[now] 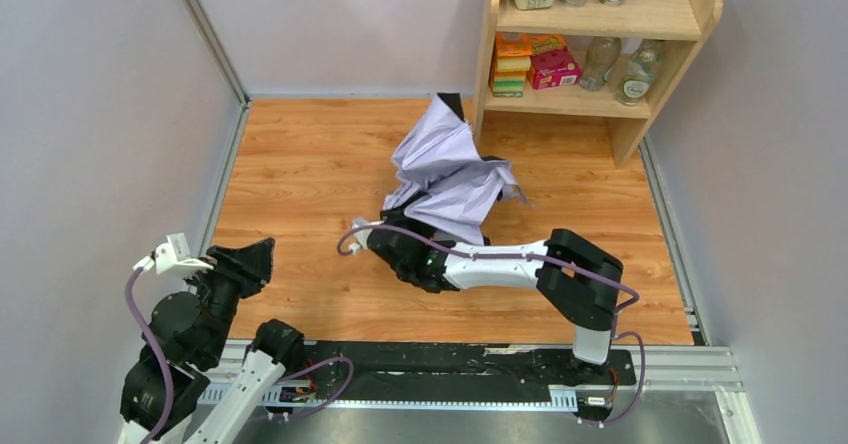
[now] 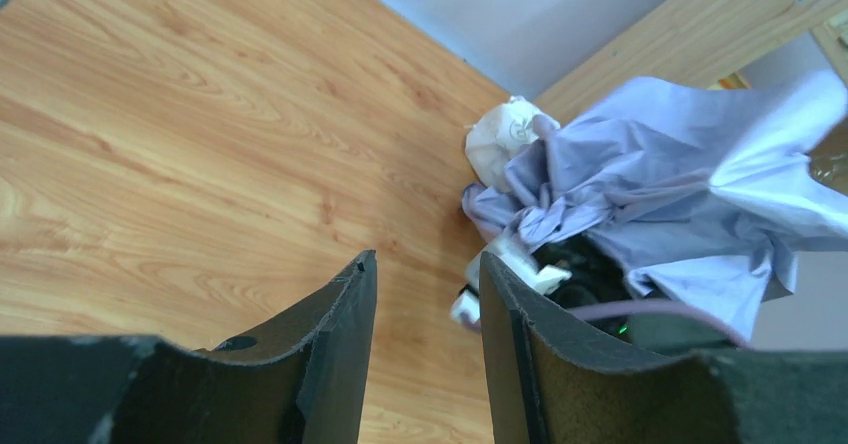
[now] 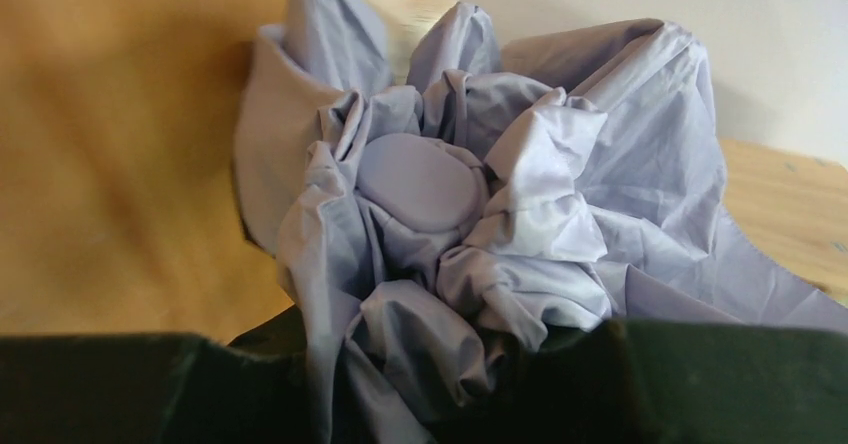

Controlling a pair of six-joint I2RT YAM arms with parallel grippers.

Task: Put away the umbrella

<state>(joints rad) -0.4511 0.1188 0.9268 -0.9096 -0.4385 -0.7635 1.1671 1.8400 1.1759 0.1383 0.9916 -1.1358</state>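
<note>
The umbrella (image 1: pixel 447 174) is held collapsed above the wooden floor, its pale lavender canopy crumpled beside the foot of the shelf. My right gripper (image 1: pixel 398 244) reaches into its near end. In the right wrist view the bunched canopy (image 3: pixel 520 214) fills the frame, its round cap (image 3: pixel 420 179) faces the camera, and folds of cloth run down between my dark fingers (image 3: pixel 720 379); the right gripper (image 3: pixel 420 399) is shut on that cloth. My left gripper (image 1: pixel 252 259) hangs at the left, well apart from the umbrella (image 2: pixel 680 174), and stands open (image 2: pixel 425 264) with only floor between its fingers. Shaft and handle are hidden.
A wooden shelf unit (image 1: pixel 660 74) stands at the back right and holds boxes, bottles and cups. A white wrapped lump (image 2: pixel 503 136) sits against the far side of the canopy. Grey walls enclose the floor, and a metal rail (image 1: pixel 680 264) runs along its right edge.
</note>
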